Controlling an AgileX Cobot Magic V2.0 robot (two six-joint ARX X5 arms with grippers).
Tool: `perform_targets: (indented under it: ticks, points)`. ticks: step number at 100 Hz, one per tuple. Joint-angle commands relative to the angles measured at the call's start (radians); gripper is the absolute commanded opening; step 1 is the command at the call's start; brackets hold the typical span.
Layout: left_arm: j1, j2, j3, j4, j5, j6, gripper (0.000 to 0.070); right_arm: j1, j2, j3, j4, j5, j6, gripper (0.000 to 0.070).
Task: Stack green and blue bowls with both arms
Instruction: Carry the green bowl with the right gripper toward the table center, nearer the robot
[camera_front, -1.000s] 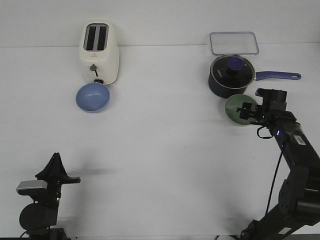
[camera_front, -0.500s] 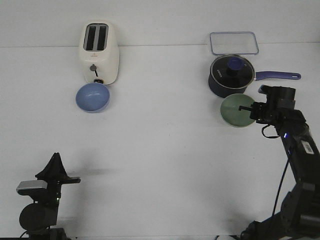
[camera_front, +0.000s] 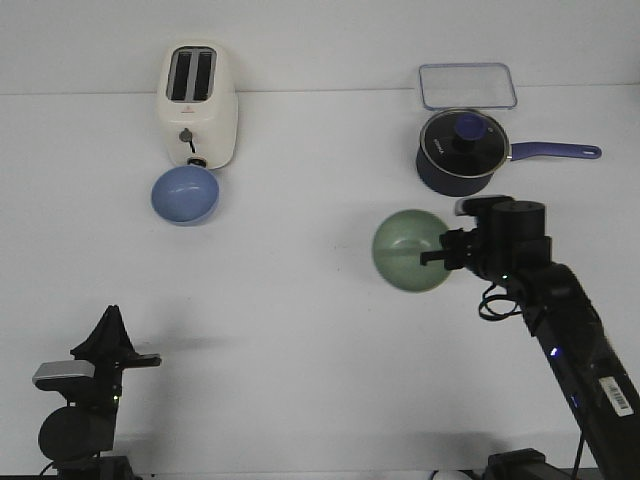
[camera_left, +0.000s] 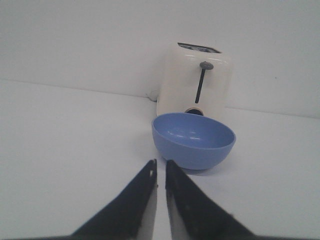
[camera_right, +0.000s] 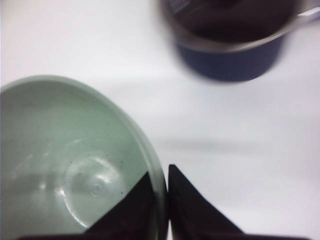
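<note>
the right pincer (camera_front: 446, 252), clamped on the green bowl's (camera_front: 412, 251) rim, has carried it away from the saucepan (camera_front: 462, 152) toward mid-tabletop (camera_front: 300, 330), while the blue bowl (camera_front: 185, 194) waits by the toaster (camera_front: 199, 104), left pincer (camera_left: 160, 172) nearly together, empty.

No text can be read: the white label (camera_front: 622, 395) on the right arm (camera_front: 575, 340) and the small red mark on the toaster (camera_front: 199, 105) are too small.

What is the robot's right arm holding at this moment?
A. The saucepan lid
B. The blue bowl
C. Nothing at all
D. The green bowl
D: the right gripper pinches the green bowl by its rim, one finger inside and one outside.
</note>
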Motion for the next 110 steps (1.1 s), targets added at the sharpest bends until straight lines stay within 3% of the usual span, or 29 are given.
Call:
perform_targets:
  ticks: [1,33,51,78,99,110]
  points:
    - [0.002,-0.002,-0.020,0.015,0.002,0.004,0.0015,0.063,0.008,-0.014,0.025,-0.003,0.037,0.0000]
    - [0.002,-0.002,-0.020,0.016,0.002,-0.037,0.0015,0.332,0.010,-0.201,0.185,0.051,0.159,0.0000]
    - [0.002,-0.002,-0.020,0.015,0.002,-0.094,0.0015,0.383,0.014,-0.310,0.274,0.062,0.204,0.0000]
    - [0.002,-0.002,-0.020,0.016,0.002,-0.202,0.0014,0.392,0.039,-0.342,0.278,0.082,0.163,0.0018]
    - [0.002,-0.002,-0.018,0.016,0.002,-0.214,0.0013,0.392,0.077,-0.342,0.280,0.076,0.162,0.0124]
    - [0.002,-0.002,-0.016,0.017,0.002,-0.249,0.0013,0.392,0.079,-0.341,0.288,0.075,0.163,0.0295]
